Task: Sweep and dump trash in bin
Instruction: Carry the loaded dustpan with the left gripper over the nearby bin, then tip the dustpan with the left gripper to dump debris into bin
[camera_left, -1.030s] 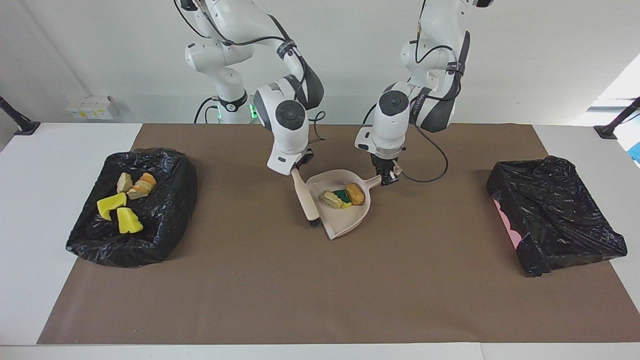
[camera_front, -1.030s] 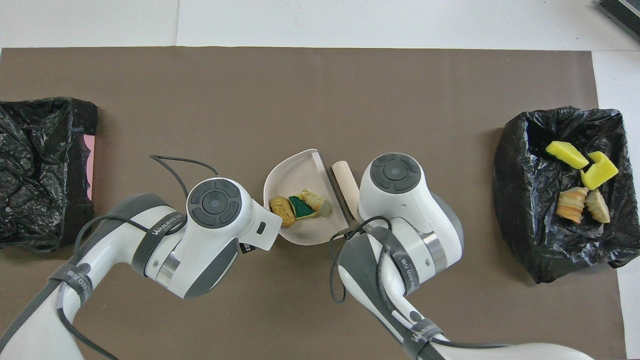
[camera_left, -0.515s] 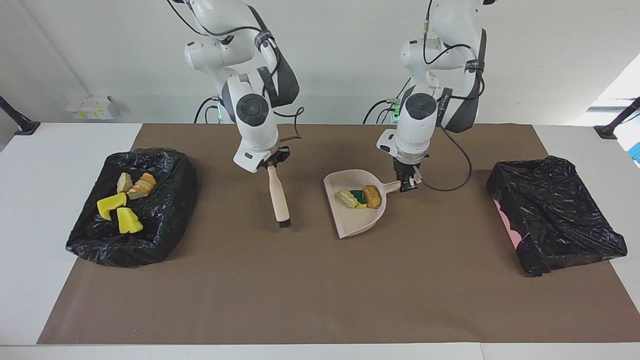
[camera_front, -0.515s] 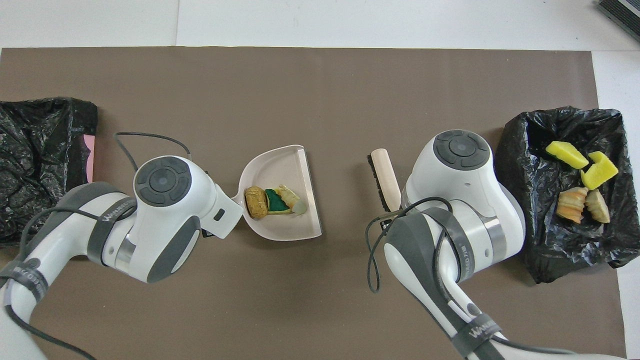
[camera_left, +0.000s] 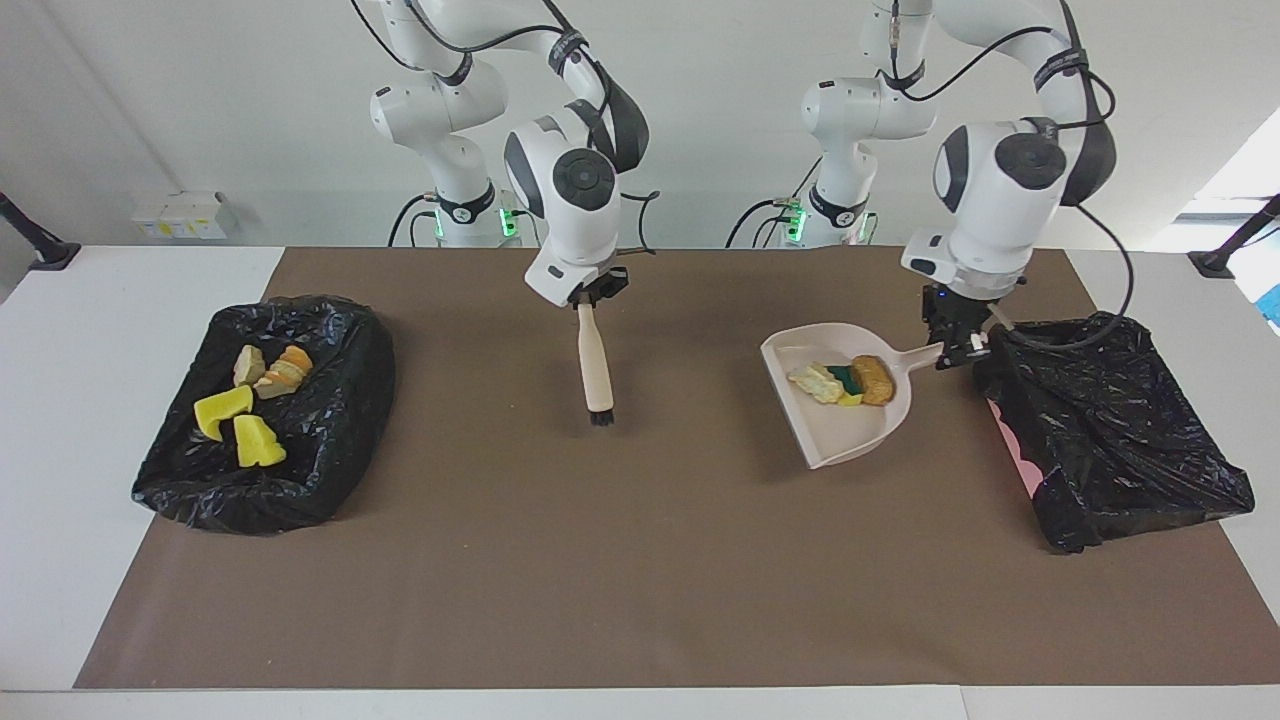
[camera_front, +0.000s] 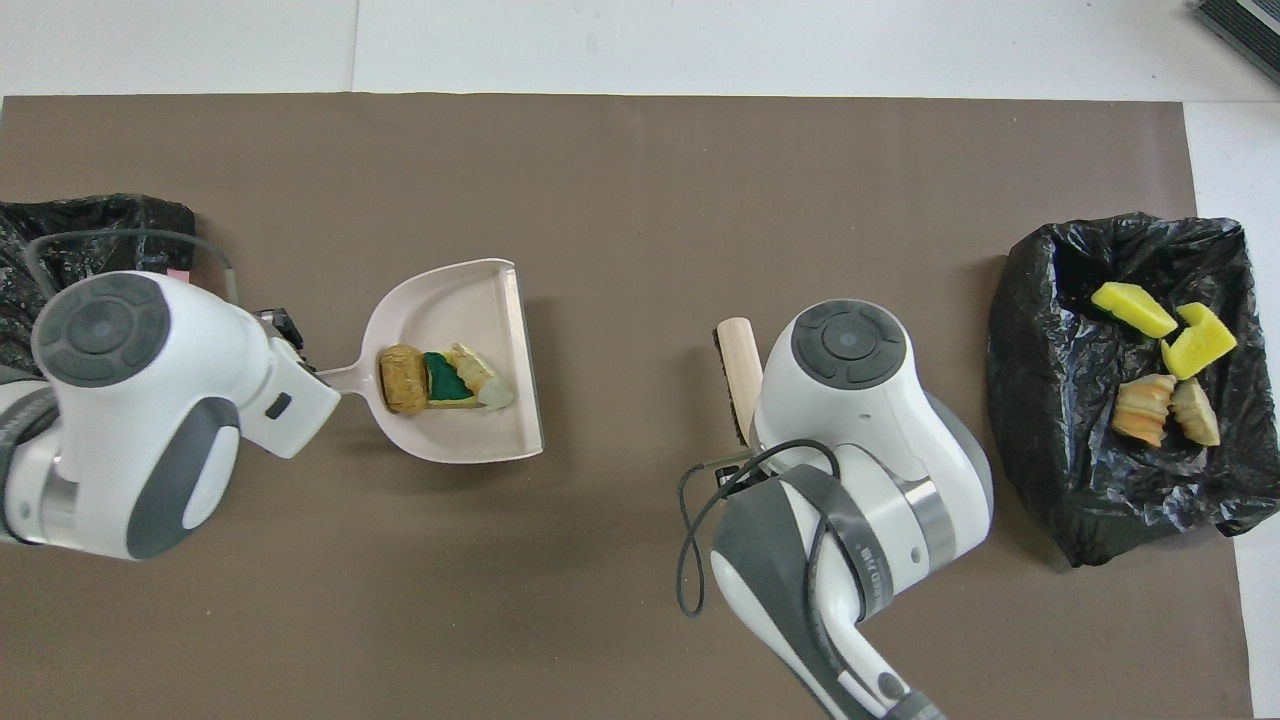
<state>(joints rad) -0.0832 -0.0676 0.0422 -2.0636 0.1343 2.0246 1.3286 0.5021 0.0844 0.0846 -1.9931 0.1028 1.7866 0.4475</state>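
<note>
My left gripper (camera_left: 957, 348) is pinched tight on the handle of the dustpan (camera_left: 845, 420), holding it in the air just beside the empty bin (camera_left: 1105, 430) at the left arm's end of the table. Three pieces of trash (camera_left: 845, 381), a tan lump, a green-and-yellow sponge bit and a brown bread-like lump, sit bunched near the handle end of the pan. Four more scraps (camera_left: 252, 405) lie in the other bin (camera_left: 330, 410) at the right arm's end. My right gripper (camera_left: 592, 296) is clamped shut on the brush (camera_left: 596, 375), which hangs bristles down over the middle of the brown mat (camera_left: 640, 580), on the move. The risk I see is spilling: the pan's open lip points away from the bin, so tipping it too early would drop the scraps onto the mat. The handle is a thin hold, and I judge the pan could twist in my grip as I turn it. The bin's black liner is crumpled and its near rim sits close to my gripper, so the pan's edge could snag it. Open mat lies all around the pan on the other sides.
</note>
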